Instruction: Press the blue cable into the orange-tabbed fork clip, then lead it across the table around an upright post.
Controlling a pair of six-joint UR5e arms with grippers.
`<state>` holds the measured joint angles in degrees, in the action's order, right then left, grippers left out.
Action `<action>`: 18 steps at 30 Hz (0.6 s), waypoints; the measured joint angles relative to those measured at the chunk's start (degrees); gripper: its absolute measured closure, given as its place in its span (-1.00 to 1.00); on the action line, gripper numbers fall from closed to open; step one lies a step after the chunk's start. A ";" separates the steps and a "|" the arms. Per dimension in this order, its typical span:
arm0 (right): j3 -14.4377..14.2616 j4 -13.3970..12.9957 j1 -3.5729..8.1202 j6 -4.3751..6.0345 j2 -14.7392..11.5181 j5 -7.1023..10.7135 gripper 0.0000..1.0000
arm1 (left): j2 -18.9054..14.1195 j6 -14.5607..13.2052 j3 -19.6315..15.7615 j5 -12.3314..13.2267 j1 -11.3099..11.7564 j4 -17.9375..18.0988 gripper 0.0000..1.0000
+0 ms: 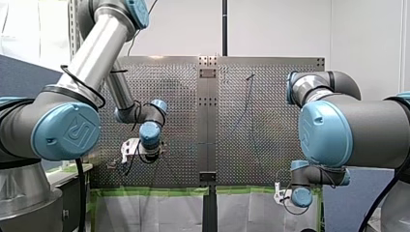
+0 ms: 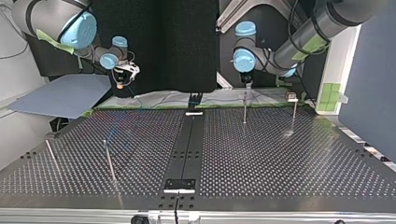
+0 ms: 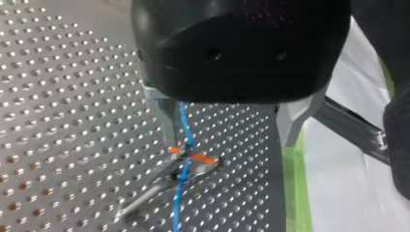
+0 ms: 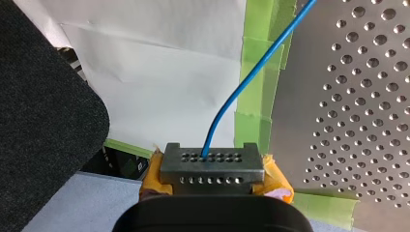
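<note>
Between the fingers of my left claw (image 3: 227, 137), close to 1 of them, the blue cable (image 3: 185, 126) is dropping onto the orange-tabbed fork clip (image 3: 194, 158) and crossing between its 2 tabs before running on over the counter (image 3: 58, 96). Those fingers are standing wide apart, so nothing but the fork itself is pinning the line there. My right claw (image 4: 212, 166) is clamping the grey metal block that the same cable runs into between its yellow pads, off the counter's edge beyond the green tape (image 4: 254, 63).

I am judging the main risk to be the cable lifting back out of the fork. Whether it is sitting fully down in the slot is not showing, and a pull from my right arm that is rising rather than keeping low would be drawing it up and out. The clip is standing on what looks like a thin metal stem, so a sideways tug could be bending it. A hard pull could also be slipping the line out of the block, and slack could be catching on the wrong upright post (image 2: 294, 116).

As for the cable, it is looking thin, smooth and bright blue, springy enough to be holding a gentle curve on leaving the block rather than drooping
</note>
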<state>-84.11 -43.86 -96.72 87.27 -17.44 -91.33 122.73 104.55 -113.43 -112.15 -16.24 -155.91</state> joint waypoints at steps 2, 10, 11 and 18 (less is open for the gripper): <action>0.01 0.02 -0.02 0.01 0.00 0.00 1.00 | 0.89 0.20 -0.01 0.65 -0.26 0.91 -1.00; 0.02 0.17 -0.06 -0.10 0.00 0.00 1.00 | 4.83 2.10 -0.02 0.92 -0.41 4.95 -1.00; 0.03 0.19 -0.07 -0.14 0.00 0.00 1.00 | 5.18 2.14 -0.02 0.76 -0.39 5.42 -1.00; 0.03 0.26 -0.09 -0.39 0.00 -0.04 1.00 | 6.00 2.02 -0.02 0.43 -0.26 8.86 -1.00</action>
<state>-84.08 -43.61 -96.81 86.88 -17.45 -91.36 128.73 106.58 -113.44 -111.72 -16.49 -147.04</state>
